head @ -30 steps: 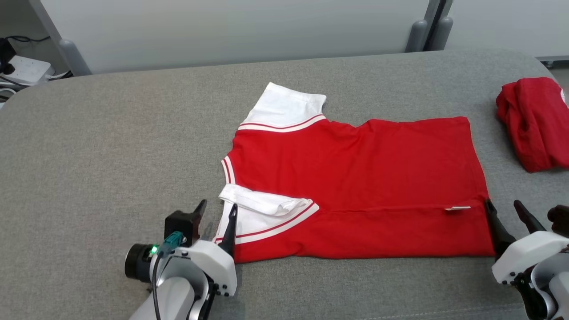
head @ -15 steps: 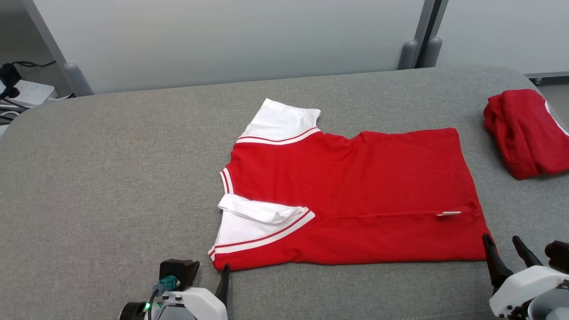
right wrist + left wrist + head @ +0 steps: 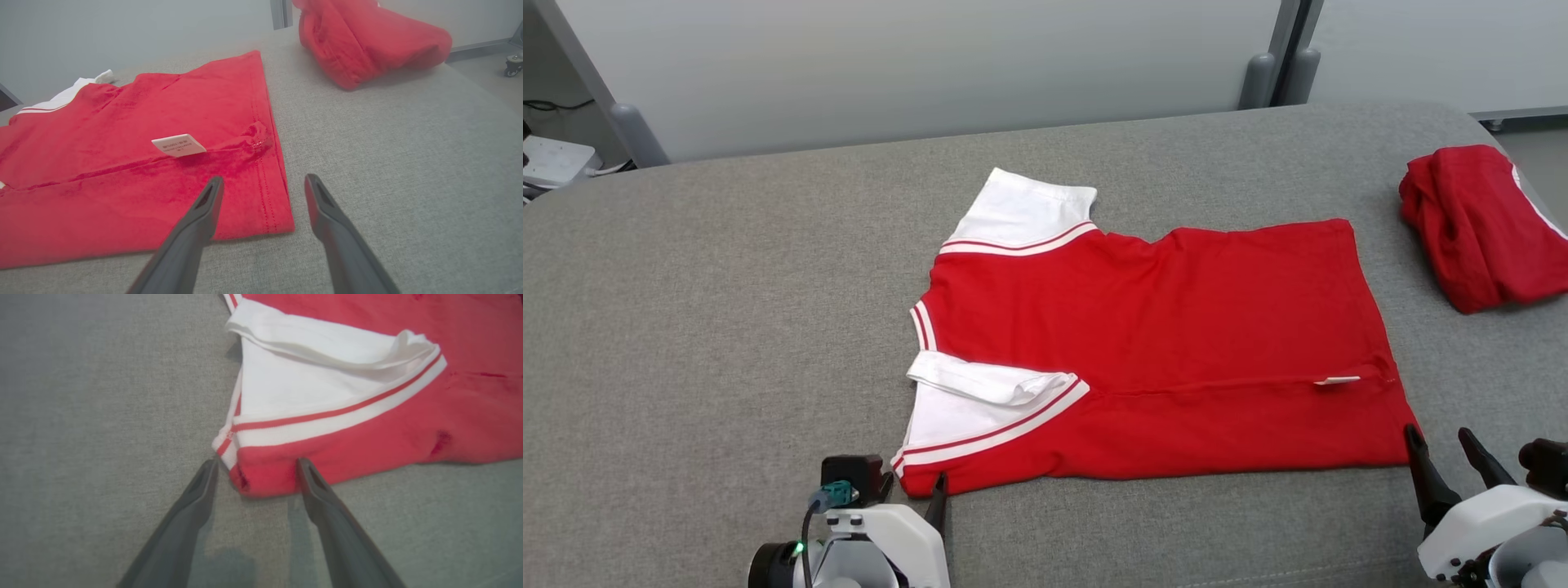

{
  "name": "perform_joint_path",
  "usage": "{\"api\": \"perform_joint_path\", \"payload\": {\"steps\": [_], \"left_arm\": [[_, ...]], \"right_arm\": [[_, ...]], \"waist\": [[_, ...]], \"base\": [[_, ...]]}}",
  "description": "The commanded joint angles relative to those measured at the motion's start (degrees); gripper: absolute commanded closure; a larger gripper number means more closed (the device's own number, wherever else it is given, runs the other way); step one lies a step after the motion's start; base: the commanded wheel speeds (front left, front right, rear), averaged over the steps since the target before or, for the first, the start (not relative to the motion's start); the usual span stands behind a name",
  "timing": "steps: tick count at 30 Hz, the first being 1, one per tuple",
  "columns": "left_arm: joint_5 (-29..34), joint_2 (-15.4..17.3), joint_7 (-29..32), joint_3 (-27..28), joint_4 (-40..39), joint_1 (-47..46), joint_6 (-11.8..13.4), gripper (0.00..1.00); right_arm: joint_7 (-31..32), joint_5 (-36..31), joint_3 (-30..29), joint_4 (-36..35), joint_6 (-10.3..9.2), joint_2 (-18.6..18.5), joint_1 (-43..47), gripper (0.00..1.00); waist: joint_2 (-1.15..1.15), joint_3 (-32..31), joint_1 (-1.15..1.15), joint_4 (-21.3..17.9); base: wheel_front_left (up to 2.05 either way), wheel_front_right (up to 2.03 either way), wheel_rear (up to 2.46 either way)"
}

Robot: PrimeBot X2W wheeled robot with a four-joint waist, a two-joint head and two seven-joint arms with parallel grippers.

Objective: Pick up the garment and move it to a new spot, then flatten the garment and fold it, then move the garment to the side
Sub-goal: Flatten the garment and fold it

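Observation:
The garment (image 3: 1160, 343) is a red shirt with white, red-striped sleeves, lying flat on the grey table with its near strip folded over along a seam; a white label (image 3: 178, 145) sits on that fold. My left gripper (image 3: 913, 483) is open at the near-left corner, and in the left wrist view its fingers (image 3: 256, 463) stand either side of the red corner (image 3: 261, 477) below the sleeve's stripe. At the near-right corner my right gripper (image 3: 1436, 431) is open; its fingers (image 3: 263, 179) straddle the hem (image 3: 271, 204), the left one over the cloth.
A second red garment (image 3: 1478, 224) lies bundled at the table's far right, also seen in the right wrist view (image 3: 367, 41). The grey padded table (image 3: 727, 286) stretches bare to the left. A pale partition stands behind, and a white power strip (image 3: 551, 155) sits beyond the left edge.
Both grippers have drawn back toward the near edge, from over the sleeve and the folded seam to the garment's near corners. The head camera has shifted too. The garment lies unchanged.

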Motion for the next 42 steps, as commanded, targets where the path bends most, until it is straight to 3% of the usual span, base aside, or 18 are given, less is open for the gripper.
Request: {"api": "perform_joint_path", "payload": {"steps": [1,2,5,6,9,11,20,38,39,40,41,42], "left_arm": [[-0.3,0.7,-0.2,2.1,-0.7,-2.7,-0.3,0.04],[-0.5,0.7,0.0,2.1,-0.4,-2.8,-0.3,0.13],[-1.0,0.5,-0.2,2.4,0.6,-3.1,-0.5,0.23],[-1.6,0.3,-0.3,2.7,1.3,-3.2,-0.9,0.39],[-3.3,-0.5,-0.6,3.3,2.9,-3.3,-2.4,0.69],[-4.0,-1.0,-0.6,3.5,3.9,-3.3,-3.3,1.0],[-5.1,-1.4,-2.1,3.6,6.7,-3.5,-5.1,1.0],[-4.8,2.9,-0.9,3.6,0.0,-0.1,-2.3,1.0],[-4.8,3.1,-0.8,3.6,-0.4,-0.1,-2.1,1.0],[-4.8,3.2,-0.6,3.5,-0.8,-0.1,-2.0,1.0],[-4.8,3.2,-0.6,3.5,-0.8,-0.1,-2.0,1.0],[-4.7,3.3,-0.4,3.5,-1.2,-0.1,-1.9,1.0]], "right_arm": [[-0.8,0.3,1.2,-1.0,0.08,-1.7,-0.2,0.0],[-0.8,0.4,1.3,-1.0,0.08,-1.8,-0.3,0.0],[-0.8,0.8,1.7,-0.7,0.08,-2.0,-0.4,0.0],[-0.8,1.4,2.3,-0.3,0.08,-2.0,-0.4,0.0],[-0.2,3.2,3.6,0.7,0.08,-2.0,-0.5,0.0],[-0.1,3.9,4.4,1.3,0.08,-2.1,-0.6,0.0],[-0.1,6.6,7.4,3.7,0.08,-2.1,-1.1,0.0],[-0.6,13.6,11.9,9.2,0.08,-0.8,-5.5,0.0],[-0.6,14.0,12.2,9.5,0.08,-0.8,-5.8,0.07],[-0.5,14.4,12.7,9.8,0.08,-0.7,-6.0,0.3],[-0.5,14.4,12.7,9.8,0.08,-0.7,-6.0,0.3],[-0.4,14.9,13.1,10.1,0.08,-0.5,-6.3,0.51]], "waist": [[0.0,0.2,0.0,-0.1],[0.0,0.3,0.0,-0.1],[0.0,0.4,0.0,0.0],[0.0,0.4,0.0,0.1],[0.0,0.1,0.0,0.4],[0.0,0.0,0.0,0.5],[0.0,-0.6,0.0,1.3],[0.0,0.5,0.0,4.2],[0.0,0.6,0.0,4.2],[0.0,0.7,0.0,4.2],[0.0,0.7,0.0,4.2],[0.0,0.8,0.0,4.2]], "base": [[0.0,0.0,0.0],[0.0,0.0,0.0],[0.0,0.0,0.0],[0.0,0.0,0.0],[0.0,0.0,0.0],[0.0,0.0,0.0],[0.0,0.0,0.0],[0.0,0.0,0.0],[0.0,0.0,0.0],[0.0,0.0,0.0],[0.0,0.0,0.0],[0.0,0.0,0.0]]}}
